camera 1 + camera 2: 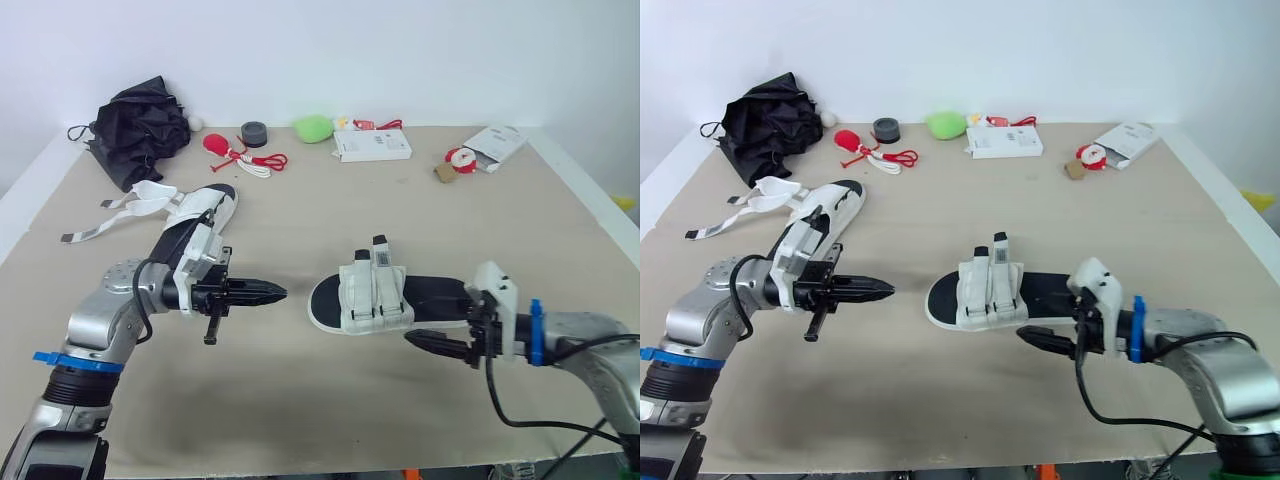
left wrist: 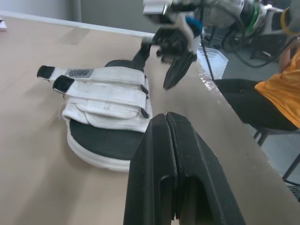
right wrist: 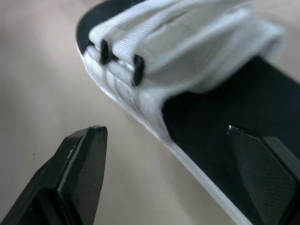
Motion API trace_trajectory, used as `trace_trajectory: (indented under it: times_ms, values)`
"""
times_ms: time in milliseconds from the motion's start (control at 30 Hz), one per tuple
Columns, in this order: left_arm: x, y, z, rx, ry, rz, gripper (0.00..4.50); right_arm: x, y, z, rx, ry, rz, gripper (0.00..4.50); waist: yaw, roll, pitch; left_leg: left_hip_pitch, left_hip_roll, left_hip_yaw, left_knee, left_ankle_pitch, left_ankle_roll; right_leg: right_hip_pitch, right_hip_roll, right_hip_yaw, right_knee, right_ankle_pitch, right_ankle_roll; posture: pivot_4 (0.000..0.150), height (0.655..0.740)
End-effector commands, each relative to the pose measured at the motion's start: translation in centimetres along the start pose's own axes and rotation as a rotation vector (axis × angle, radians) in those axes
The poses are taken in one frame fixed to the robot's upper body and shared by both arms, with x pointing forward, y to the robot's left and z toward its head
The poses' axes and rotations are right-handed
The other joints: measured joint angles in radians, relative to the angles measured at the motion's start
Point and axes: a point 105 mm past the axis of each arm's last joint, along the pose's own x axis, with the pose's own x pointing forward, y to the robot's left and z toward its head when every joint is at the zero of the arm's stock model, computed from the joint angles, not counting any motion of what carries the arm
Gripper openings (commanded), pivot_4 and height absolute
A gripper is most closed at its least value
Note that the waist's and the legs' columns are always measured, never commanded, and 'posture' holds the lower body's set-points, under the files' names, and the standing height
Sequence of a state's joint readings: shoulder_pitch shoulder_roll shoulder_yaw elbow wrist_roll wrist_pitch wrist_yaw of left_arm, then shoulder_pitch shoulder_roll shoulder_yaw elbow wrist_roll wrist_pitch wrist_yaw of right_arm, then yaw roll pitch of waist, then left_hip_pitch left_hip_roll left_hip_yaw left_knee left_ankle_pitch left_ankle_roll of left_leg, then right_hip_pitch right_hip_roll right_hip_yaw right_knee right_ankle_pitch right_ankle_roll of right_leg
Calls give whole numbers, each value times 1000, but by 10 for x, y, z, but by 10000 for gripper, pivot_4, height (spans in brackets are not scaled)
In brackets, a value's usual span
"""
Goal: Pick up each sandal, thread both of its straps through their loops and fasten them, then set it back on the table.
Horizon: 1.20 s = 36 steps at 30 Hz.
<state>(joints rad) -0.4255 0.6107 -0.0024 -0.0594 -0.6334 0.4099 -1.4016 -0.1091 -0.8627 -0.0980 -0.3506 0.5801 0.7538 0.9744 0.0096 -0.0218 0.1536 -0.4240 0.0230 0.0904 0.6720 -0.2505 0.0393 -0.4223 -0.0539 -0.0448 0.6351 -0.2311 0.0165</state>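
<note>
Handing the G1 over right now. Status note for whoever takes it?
Left gripper: shut, empty, above the table, pointing at the centre sandal.
Right gripper: open, holding nothing, at the centre sandal's near edge.
Centre sandal: flat on the table, both straps through their loops and fastened. Looks done.
Second sandal: far left, near the black fabric bundle, loose straps trailing on the table.
Left to do: pick it up, thread and fasten both straps, set it down.
</note>
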Motion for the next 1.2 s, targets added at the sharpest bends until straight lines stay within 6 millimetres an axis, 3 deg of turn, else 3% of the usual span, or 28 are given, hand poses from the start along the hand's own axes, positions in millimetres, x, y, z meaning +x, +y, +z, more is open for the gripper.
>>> trace_trajectory:
  times_ms: [33, 167, 200, 300, 467, 533, 667, 800, 900, 1033, 1200]
  values:
    - [0, -1, 16, 90, -58, 23, 0, 7, 4, 5, -27, -12, 43, 44102, 3, 0, 0, 0, 0, 0, 0, 0, 0, 0, 0, 0, 0, 0, 0, 1500, 7400]
    - [1, 0, 18, 124, -86, 64, 0, 16, 3, 8, -11, -38, 66, 44102, 2, -1, 0, 0, -1, 0, 1, 0, 0, 0, -1, 0, 0, 3, -5, 1500, 7400]
    - [2, -1, 17, 122, -87, 68, 0, 17, 1, 9, -5, -46, 64, 41783, 1, -1, 0, 0, -1, 0, 1, 0, 0, 0, -1, 0, 0, 4, -5, 1500, 7400]
    - [2, -3, 14, 110, -100, 92, 0, 18, -2, 3, 6, -37, 62, 31153, 0, -1, 0, 0, 0, 0, 1, 0, 0, 0, 0, 0, 1, 4, -6, 1500, 7400]
    - [1, -6, 10, 108, -119, 130, 0, 19, -6, -4, 22, -20, 60, 5688, 1, -1, 0, 2, 0, 0, 1, 1, -2, 1, 0, 0, 3, 4, -6, 1500, 7400]
    - [3, -6, 10, 106, -130, 133, 0, 18, -3, -6, 17, -15, 73, 881, 3, -2, 0, 2, 0, 0, 1, 2, -2, 1, 0, 0, 4, 4, -6, 1500, 7400]
    - [7, -4, 13, 98, -170, 155, 0, 16, -11, -5, 23, -32, 20, 881, 3, -2, 0, 2, 0, 0, 2, 4, -1, 1, -1, 0, 4, 5, -3, 1500, 7400]
    - [8, 6, 15, 102, -195, 236, 0, 3, -45, 16, 36, -140, -211, 881, 2, -2, 0, 3, 0, 0, 2, 7, -1, 1, -1, 0, 5, 7, -3, 1500, 7400]
    - [10, 13, 19, 97, -225, 294, 0, -15, -83, 37, 38, -213, -493, 881, 2, -2, 1, 2, -1, 1, 2, 11, 0, 1, -1, 1, 5, 11, -2, 1500, 7400]
    - [9, 24, 20, 101, -239, 388, 0, -39, -129, 46, 122, -229, -845, 881, 1, -2, 1, 1, -1, 3, 2, 15, 0, -2, -1, 3, 6, 15, -3, 1500, 7400]
    - [9, 38, 10, 148, -158, 504, 0, -36, -156, 51, 246, -252, -1023, 881, -4, -2, 1, 2, 0, 5, 0, 17, -1, -5, 1, 6, 10, 18, -10, 1500, 7400]
